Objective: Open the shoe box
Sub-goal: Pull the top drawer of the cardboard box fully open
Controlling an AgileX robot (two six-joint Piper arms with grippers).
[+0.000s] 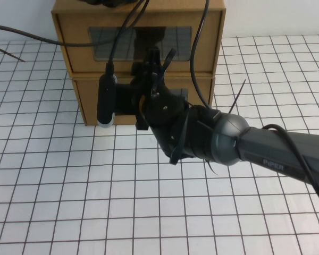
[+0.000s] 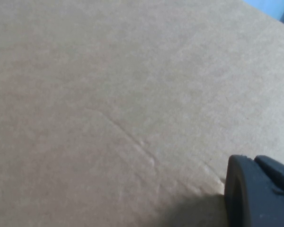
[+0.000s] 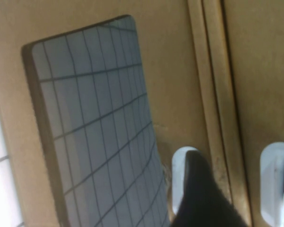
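Note:
Two brown cardboard shoe boxes are stacked at the back of the table: the upper box [image 1: 138, 32] has a dark window [image 1: 141, 42] in its front, and the lower box [image 1: 90, 98] sits under it. My right gripper [image 1: 154, 61] is pressed against the box fronts at the seam [image 3: 213, 94] between them. It is open, with one finger [image 3: 199, 189] over a white cut-out [image 3: 179, 165] in the windowed box and the other finger at a second cut-out [image 3: 274, 179]. My left gripper [image 2: 258, 194] lies close against plain cardboard [image 2: 109, 94].
The boxes stand on a white table with a grid pattern [image 1: 95, 202]. Black cables [image 1: 122, 32] hang across the front of the upper box. The right arm [image 1: 228, 141] crosses the table from the right edge.

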